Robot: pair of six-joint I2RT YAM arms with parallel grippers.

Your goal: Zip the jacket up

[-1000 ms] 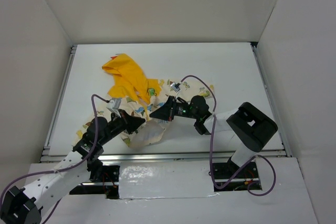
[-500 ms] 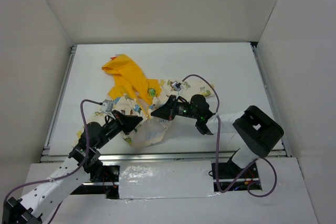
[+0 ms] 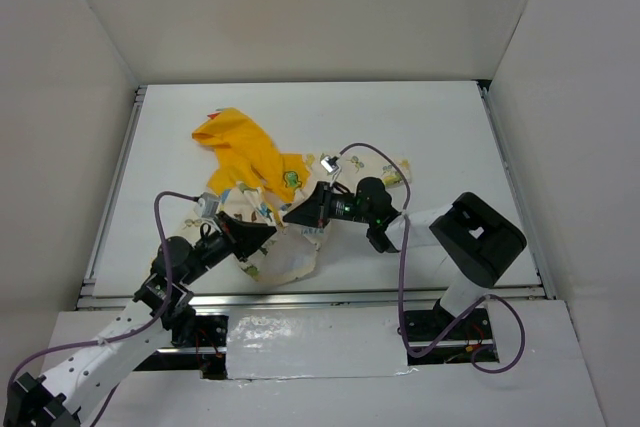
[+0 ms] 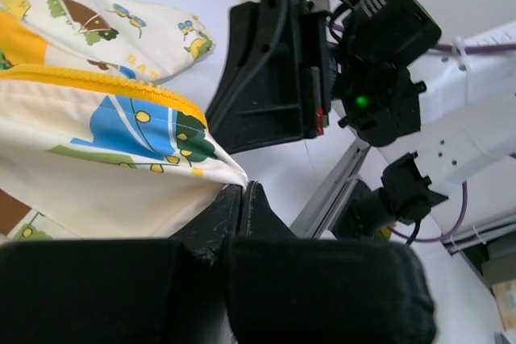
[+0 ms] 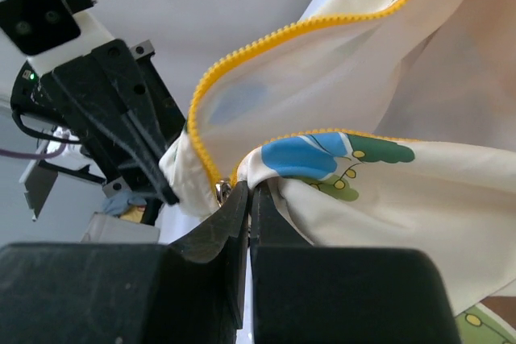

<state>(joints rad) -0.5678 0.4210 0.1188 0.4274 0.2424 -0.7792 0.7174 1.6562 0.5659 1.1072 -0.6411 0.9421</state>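
Observation:
The jacket (image 3: 283,259) lies crumpled mid-table, its yellow hood (image 3: 236,143) at the far left and its cream printed body nearer the arms. My left gripper (image 3: 270,233) is shut on a cream corner of the jacket (image 4: 121,167), with the tips (image 4: 243,188) pressed together. My right gripper (image 3: 293,215) faces it closely. In the right wrist view it (image 5: 249,191) is shut on the jacket's front edge (image 5: 339,159), next to the silver zipper slider (image 5: 221,192) on the yellow zipper teeth (image 5: 266,42). The fabric hangs lifted between both grippers.
White walls enclose the table on three sides. Metal rails run along the left edge (image 3: 118,182), the right edge (image 3: 508,182) and the near edge (image 3: 330,295). Purple cables (image 3: 372,152) loop above both arms. The right arm's black elbow (image 3: 478,239) sits at the front right.
Both grippers stay shut on the jacket and have shifted only slightly. The cream fabric below them now hangs more spread out, and the right arm's elbow has moved a little to the left.

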